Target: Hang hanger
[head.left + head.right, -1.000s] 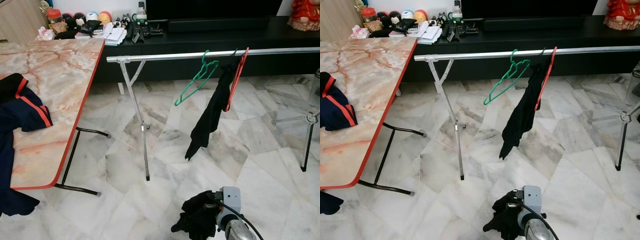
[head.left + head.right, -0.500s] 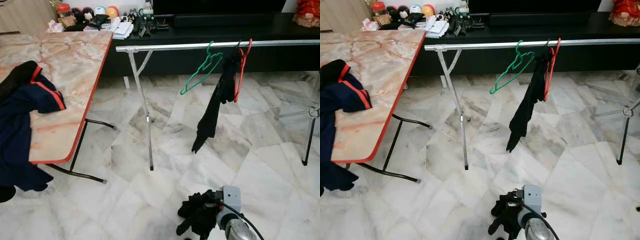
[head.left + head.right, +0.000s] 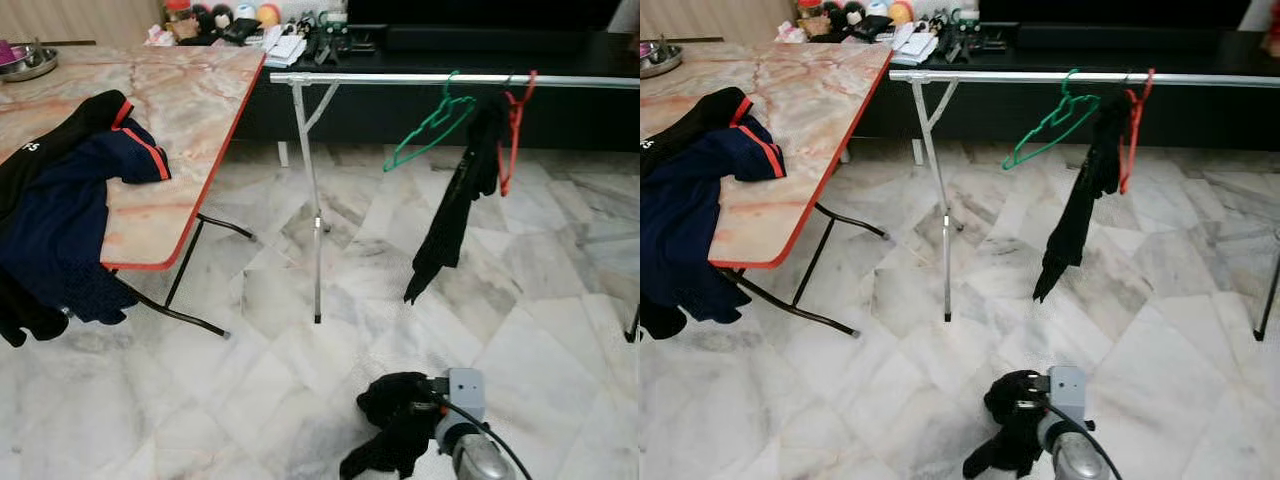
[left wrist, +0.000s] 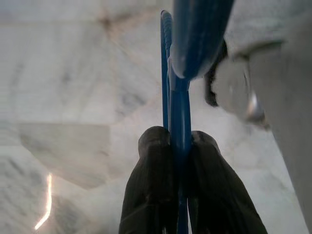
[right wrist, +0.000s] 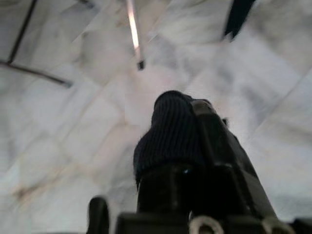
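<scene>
A silver clothes rail (image 3: 400, 78) stands across the marble floor. On it hang an empty green hanger (image 3: 430, 125) and an empty red hanger (image 3: 512, 130), with a black garment (image 3: 455, 215) on its own dark hanger between them. In the left wrist view my left gripper (image 4: 179, 146) is shut on the thin bar of a blue hanger (image 4: 180, 97), over the floor. Low and near me, well short of the rail, my right gripper (image 3: 405, 425) is shut on a black knitted cloth (image 3: 385, 400), which wraps its fingers (image 5: 209, 131) in the right wrist view.
A marble-patterned folding table (image 3: 190, 110) with a red edge stands to the left, and a navy jacket (image 3: 60, 200) hangs over its near side. The rail's leg (image 3: 315, 220) stands mid-floor. A black cabinet (image 3: 560, 50) with clutter runs behind the rail.
The camera has shifted, so the table and jacket show more and the rail sits further right. The right gripper keeps the black cloth low in front.
</scene>
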You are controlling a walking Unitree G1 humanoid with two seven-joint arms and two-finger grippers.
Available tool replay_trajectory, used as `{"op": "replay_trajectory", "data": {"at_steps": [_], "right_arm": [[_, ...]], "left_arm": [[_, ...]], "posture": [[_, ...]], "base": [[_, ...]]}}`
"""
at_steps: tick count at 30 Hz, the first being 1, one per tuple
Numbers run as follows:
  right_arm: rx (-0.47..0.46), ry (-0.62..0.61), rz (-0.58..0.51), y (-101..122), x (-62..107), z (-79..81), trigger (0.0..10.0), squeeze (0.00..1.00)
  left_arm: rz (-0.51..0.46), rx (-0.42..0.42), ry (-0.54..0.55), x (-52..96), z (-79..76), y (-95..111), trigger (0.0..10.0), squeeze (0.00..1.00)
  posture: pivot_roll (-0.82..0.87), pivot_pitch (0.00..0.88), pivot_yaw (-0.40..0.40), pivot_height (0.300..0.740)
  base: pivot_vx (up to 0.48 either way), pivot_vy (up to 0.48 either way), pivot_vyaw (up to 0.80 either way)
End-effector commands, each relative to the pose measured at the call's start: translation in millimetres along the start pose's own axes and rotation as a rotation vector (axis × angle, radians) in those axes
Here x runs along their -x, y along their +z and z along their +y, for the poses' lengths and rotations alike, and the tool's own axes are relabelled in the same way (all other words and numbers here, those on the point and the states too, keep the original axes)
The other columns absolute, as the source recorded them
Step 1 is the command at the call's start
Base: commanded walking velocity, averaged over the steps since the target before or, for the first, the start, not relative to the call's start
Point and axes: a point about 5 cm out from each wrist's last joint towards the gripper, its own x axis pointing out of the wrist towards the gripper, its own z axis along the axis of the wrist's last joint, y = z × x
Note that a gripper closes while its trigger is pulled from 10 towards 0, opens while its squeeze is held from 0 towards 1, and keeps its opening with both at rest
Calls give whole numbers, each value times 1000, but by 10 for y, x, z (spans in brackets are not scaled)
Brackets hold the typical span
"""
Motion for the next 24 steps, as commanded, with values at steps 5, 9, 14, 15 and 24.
{"op": "replay_trajectory", "data": {"at_steps": [5,9,14,15,24], "right_arm": [[4,-13,9,-33,23,-45,10000,0],[4,-15,8,-30,22,-52,10000,0],[11,-17,-3,15,5,-64,10000,0],[14,-18,-9,32,-1,-64,10000,0],[27,-11,-155,427,-107,-101,10000,0]], "left_arm": [[69,6,9,31,30,-217,10000,0],[68,3,8,30,23,-212,10000,0],[31,-72,7,21,22,-140,10000,0],[15,-77,7,18,23,-108,10000,0],[-323,-227,59,51,151,562,10000,0]], "posture": [[-21,178,32,740],[-21,176,31,740],[-21,177,27,740],[-22,177,26,740],[-17,181,24,740]], "base": [[-277,0,0],[-277,0,0],[-53,0,0],[0,0,0],[0,0,0]]}}
